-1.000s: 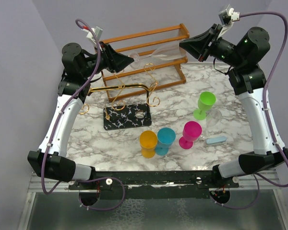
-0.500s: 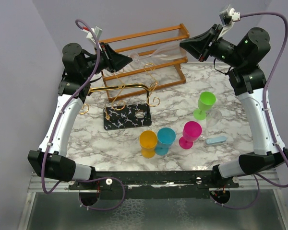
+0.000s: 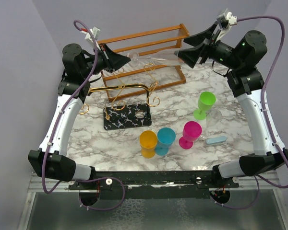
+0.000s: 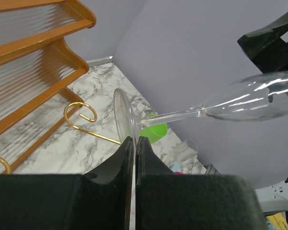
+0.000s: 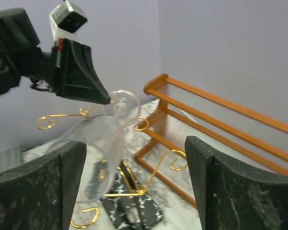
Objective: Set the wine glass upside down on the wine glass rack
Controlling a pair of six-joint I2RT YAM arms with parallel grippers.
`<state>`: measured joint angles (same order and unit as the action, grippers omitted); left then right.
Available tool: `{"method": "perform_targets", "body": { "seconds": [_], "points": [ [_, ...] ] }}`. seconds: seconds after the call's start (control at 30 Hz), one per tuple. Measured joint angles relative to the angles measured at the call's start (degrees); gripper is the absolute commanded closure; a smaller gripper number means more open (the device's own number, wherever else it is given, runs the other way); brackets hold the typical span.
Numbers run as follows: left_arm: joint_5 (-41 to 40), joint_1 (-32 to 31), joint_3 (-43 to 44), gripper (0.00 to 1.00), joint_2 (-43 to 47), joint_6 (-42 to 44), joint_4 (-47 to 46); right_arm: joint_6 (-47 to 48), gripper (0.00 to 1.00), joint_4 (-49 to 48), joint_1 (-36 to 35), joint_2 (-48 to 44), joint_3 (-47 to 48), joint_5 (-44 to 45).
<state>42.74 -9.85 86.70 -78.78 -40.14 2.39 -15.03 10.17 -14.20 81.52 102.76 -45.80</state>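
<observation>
My left gripper [image 4: 135,142] clamped shut on foot of wine glass [image 4: 249,98], glass held sideways in air. My right gripper [image 5: 134,158] spread wide, bowl's wall between fingers.

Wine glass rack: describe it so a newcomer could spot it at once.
Find the big orange-brown wooden shelf at the back of the marble table. Right in front of it, left of centre, stands the wine glass rack. Unlike the coloured cups nearby, it is thin gold wire with curly arms on a flat black, white-veined base.
</observation>
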Motion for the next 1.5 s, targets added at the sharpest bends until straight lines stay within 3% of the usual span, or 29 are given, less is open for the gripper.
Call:
{"method": "perform_targets", "body": {
  "seconds": [0.07,0.27,0.57,0.73,1.13,1.5],
  "points": [
    [-0.35,0.72,-0.2,1.0,0.26,0.48,0.35,1.46,0.0,0.24,-0.02,-0.24,-0.61,0.09],
    [-4.0,5.35,-0.94,1.0,3.82,5.27,4.55,7.5,0.01,3.39,-0.02,-2.62,-1.03,3.13],
    [-20.92,7.91,2.54,1.0,11.28,24.15,14.16,20.41,0.01,8.59,-0.02,-8.11,-2.62,8.41],
    [-27.15,7.93,7.17,1.0,12.46,34.84,18.67,25.9,0.01,9.88,-0.02,-9.31,-9.49,8.87],
    [-34.36,7.91,20.04,1.0,9.94,54.88,30.27,32.94,0.01,10.75,-0.02,-9.66,-23.1,6.84],
    [-38.34,7.85,22.6,1.0,6.71,67.38,38.45,32.98,0.01,10.32,-0.02,-14.03,-29.35,2.86]
  ]
}}
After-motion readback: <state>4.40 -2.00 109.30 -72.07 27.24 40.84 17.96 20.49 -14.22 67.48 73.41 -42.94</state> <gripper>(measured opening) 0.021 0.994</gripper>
